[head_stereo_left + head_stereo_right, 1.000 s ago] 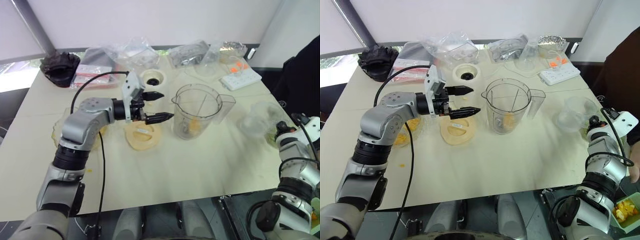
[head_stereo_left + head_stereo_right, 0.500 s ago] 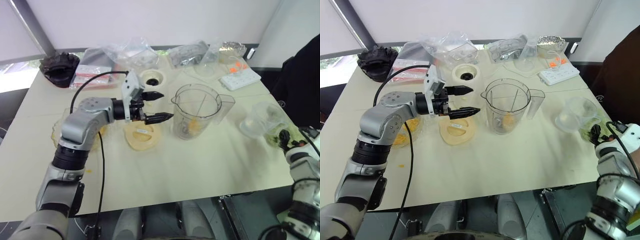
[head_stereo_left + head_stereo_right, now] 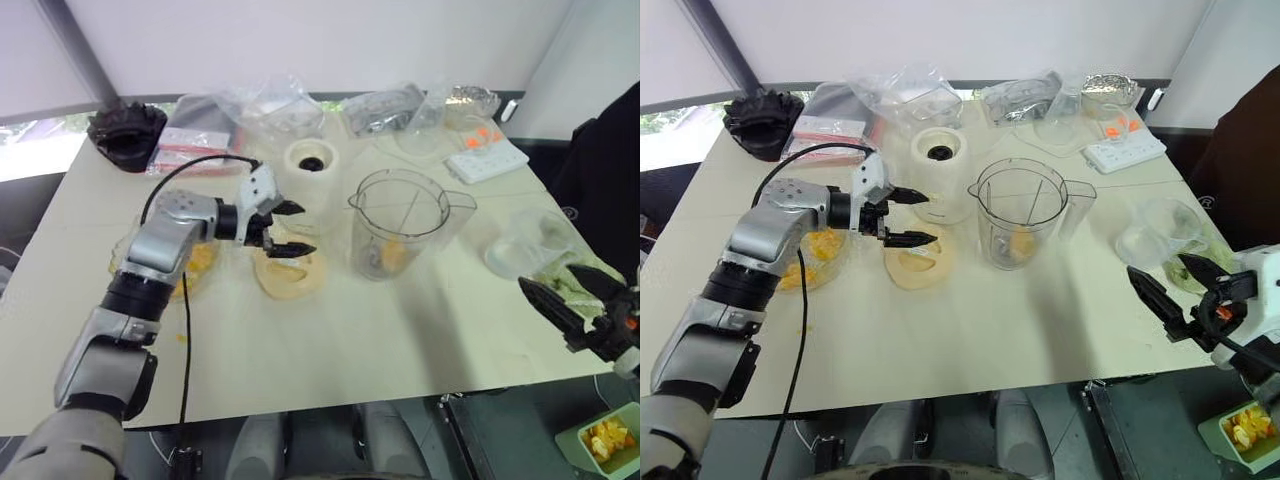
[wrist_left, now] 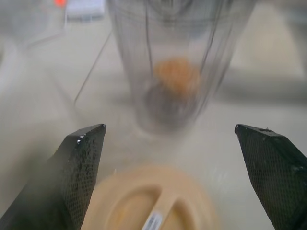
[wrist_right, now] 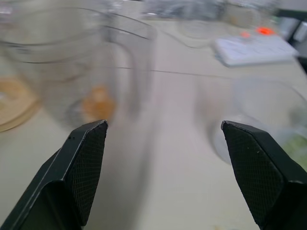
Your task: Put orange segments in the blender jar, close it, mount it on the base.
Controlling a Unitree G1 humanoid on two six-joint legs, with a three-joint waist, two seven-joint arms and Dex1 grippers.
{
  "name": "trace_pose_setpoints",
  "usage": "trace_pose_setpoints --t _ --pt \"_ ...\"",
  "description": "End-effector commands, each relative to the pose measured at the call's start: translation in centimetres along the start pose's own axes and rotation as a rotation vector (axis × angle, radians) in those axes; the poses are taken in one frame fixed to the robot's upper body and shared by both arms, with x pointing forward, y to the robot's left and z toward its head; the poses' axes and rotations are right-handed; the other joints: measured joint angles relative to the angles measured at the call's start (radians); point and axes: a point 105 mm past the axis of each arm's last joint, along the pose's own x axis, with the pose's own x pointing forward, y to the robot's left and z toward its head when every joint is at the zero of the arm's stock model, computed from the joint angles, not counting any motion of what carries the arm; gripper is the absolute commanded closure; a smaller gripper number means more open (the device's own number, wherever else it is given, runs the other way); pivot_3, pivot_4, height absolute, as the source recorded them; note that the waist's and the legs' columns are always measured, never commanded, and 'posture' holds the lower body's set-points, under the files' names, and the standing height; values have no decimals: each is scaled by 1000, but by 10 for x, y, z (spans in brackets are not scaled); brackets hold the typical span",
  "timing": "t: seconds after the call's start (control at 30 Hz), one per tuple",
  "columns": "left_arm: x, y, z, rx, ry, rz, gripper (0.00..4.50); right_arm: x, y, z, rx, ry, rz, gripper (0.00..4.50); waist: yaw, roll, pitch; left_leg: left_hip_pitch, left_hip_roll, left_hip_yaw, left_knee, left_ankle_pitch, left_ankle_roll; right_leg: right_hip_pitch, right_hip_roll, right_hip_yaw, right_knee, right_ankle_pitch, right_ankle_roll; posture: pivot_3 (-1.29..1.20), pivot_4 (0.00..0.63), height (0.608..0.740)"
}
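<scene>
The right gripper (image 3: pixel 1180 292) has swung up off the table's (image 3: pixel 330 340) right edge, while the left gripper (image 3: pixel 290 228) has dipped over the peach lid (image 3: pixel 290 272) — both spread wide, empty; the blender jar (image 3: pixel 405 225) stands mid-table with 1 orange segment (image 3: pixel 393 255) inside, base (image 3: pixel 312 165) behind

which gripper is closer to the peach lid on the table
Left. The left gripper hangs open well above the peach lid, at its far-left edge. The right gripper is open over the table's near right edge, beyond the blender jar.
</scene>
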Motion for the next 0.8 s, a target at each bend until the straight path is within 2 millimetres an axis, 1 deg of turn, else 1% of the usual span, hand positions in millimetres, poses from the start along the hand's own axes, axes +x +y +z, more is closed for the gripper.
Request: trace_pose_setpoints --t 0.03,0.1,0.2,0.27,0.33,0.4,0.57,0.8 --pt "-3 9 -7 114 80 -26 0 -1 9 20 -64 -30 49 550 1 0 0 -1 0 0 0 0 0 0 0 0 -2 0 0 0 150 740" --pt "-1 12 -17 170 137 -58 0 4 9 28 -85 -48 52 550 2 0 0 -2 2 0 0 0 0 2 0 -1 -9 1 -1 0 150 740" --pt "5 13 -23 226 187 -116 810 11 13 33 -128 -44 75 519 3 -1 0 -3 0 1 0 0 0 3 -4 -1 -12 1 -1 0 150 740" --pt "12 16 -27 250 219 -126 1758 7 9 25 -124 -24 71 519 15 -2 0 -5 -1 1 0 -1 1 3 -5 0 -14 1 -1 0 150 740" --pt "16 18 -30 253 234 -134 1758 5 5 20 -119 -19 61 519 25 -2 0 -7 -2 0 0 -3 4 3 -5 0 -15 1 0 0 150 740" --pt "18 18 -33 262 257 -151 1758 5 5 18 -131 -17 60 519 26 -2 0 -8 -2 0 0 -4 6 3 -5 0 -15 1 1 0 150 740" --pt "30 18 -34 258 263 -165 1758 6 11 17 -138 -29 64 519 25 -2 0 -8 -3 0 2 -4 7 2 -3 0 -14 3 4 0 150 740" --pt "38 15 -48 270 341 -184 1758 7 19 16 -144 -35 54 519 22 -2 0 -5 -2 1 2 -4 7 3 -2 0 -12 3 4 0 150 740"
